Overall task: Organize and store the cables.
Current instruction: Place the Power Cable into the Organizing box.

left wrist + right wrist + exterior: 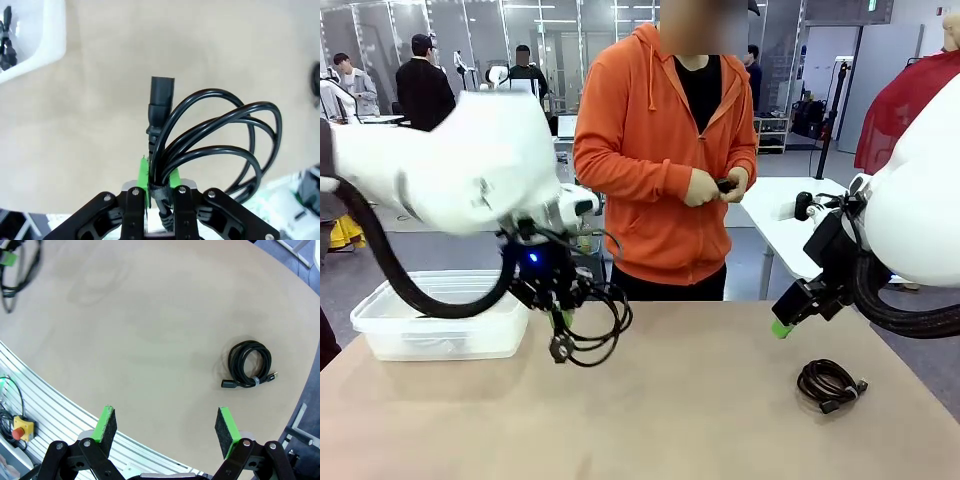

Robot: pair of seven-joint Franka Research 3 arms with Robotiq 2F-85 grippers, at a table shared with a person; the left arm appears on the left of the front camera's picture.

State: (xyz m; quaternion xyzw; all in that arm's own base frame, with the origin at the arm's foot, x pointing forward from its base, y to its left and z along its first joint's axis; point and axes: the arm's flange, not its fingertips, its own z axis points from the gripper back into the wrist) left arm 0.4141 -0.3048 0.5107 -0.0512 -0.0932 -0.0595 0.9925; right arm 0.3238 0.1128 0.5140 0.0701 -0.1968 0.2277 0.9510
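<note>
Two cables are out of the white bin that stands at the table's left end; inside it I see a bit of black cord. Just right of the bin, my left gripper is pinched tight on a loosely looped cable, its plug sticking out past my fingertips. Across the table, a person in an orange hoodie holds something small and dark in both hands. Farther right, my right gripper hangs with jaws spread wide and nothing between them. Near it, a tightly wound cable lies flat on the table.
</note>
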